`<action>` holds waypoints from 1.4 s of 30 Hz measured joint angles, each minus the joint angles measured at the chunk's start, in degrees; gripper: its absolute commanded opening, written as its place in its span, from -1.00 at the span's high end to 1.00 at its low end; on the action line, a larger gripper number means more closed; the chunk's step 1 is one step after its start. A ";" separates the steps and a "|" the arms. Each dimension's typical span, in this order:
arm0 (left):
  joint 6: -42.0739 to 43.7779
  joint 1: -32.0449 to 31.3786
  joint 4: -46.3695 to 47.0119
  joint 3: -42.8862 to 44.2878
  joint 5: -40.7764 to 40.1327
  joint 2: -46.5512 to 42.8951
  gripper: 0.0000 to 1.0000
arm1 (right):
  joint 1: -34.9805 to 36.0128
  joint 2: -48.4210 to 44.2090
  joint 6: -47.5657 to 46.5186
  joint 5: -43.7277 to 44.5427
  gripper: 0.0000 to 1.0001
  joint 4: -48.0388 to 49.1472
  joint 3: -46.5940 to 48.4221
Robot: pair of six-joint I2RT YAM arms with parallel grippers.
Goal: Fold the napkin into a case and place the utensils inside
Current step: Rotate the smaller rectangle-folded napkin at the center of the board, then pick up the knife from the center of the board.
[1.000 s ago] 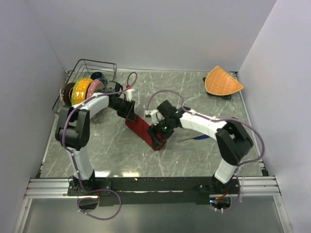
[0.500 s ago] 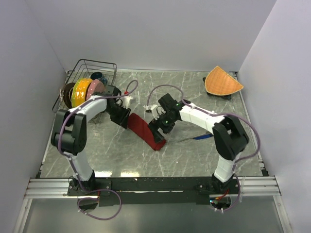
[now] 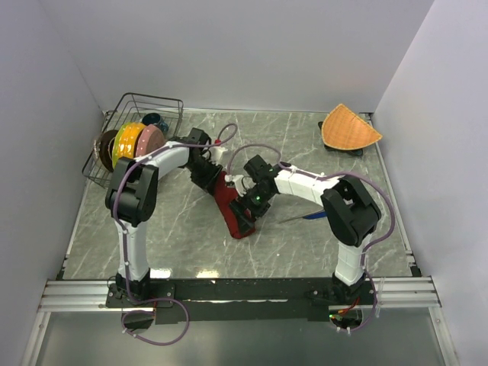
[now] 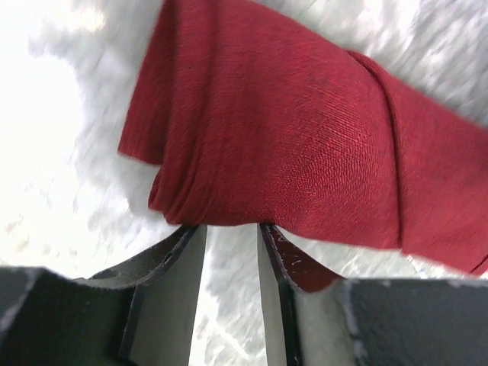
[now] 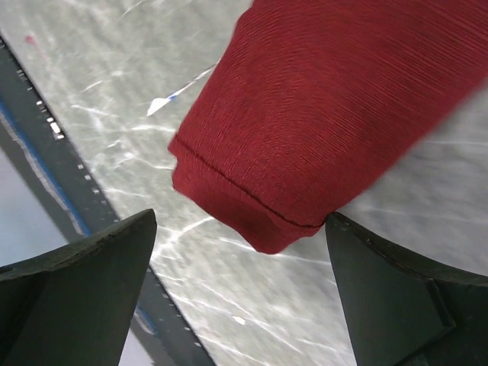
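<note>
Roughly mid-table, the napkin (image 3: pixel 228 204) lies as a folded red strip. The left gripper (image 4: pixel 231 226) is at its far end, fingers a narrow gap apart with tips at the cloth's edge; whether they pinch it is unclear. The right gripper (image 5: pixel 240 221), spread wide and empty, straddles the near end. The knife (image 3: pixel 311 216) lies nearer the right edge.

The marbled table (image 3: pixel 175 236) bears a napkin (image 3: pixel 229 206), knife (image 3: pixel 311 216), wire rack (image 3: pixel 149 96) — and orange mat (image 3: pixel 349 128).
</note>
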 measured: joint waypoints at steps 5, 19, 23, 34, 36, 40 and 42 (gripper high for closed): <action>-1.18 -2.34 1.18 2.21 1.01 1.73 0.22 | 1.75 -0.26 3.80 -2.40 -1.00 2.40 -3.08; -8.94 2.49 7.98 -1.60 10.80 -4.20 0.05 | 0.17 -12.55 7.34 -1.05 -1.00 3.80 -7.89; -8.96 5.64 9.60 -1.57 13.22 -12.72 -0.08 | -6.14 -24.24 4.63 2.60 -1.00 1.27 -6.97; -3.52 3.34 10.27 -0.04 17.57 -27.61 -0.13 | -38.62 -30.82 -25.14 12.39 -0.93 -18.29 -5.44; -2.25 2.71 10.16 -1.22 17.79 -27.65 -0.13 | -44.33 -30.82 -31.26 15.58 -0.85 -20.15 -6.43; -0.02 0.44 8.98 -4.11 17.81 -27.65 -0.13 | -49.88 -30.80 -42.05 21.05 -0.73 -20.00 -9.44; 0.37 -0.44 8.15 -4.63 17.92 -27.63 -0.13 | -50.23 -30.21 -46.31 22.40 -0.72 -19.26 -11.17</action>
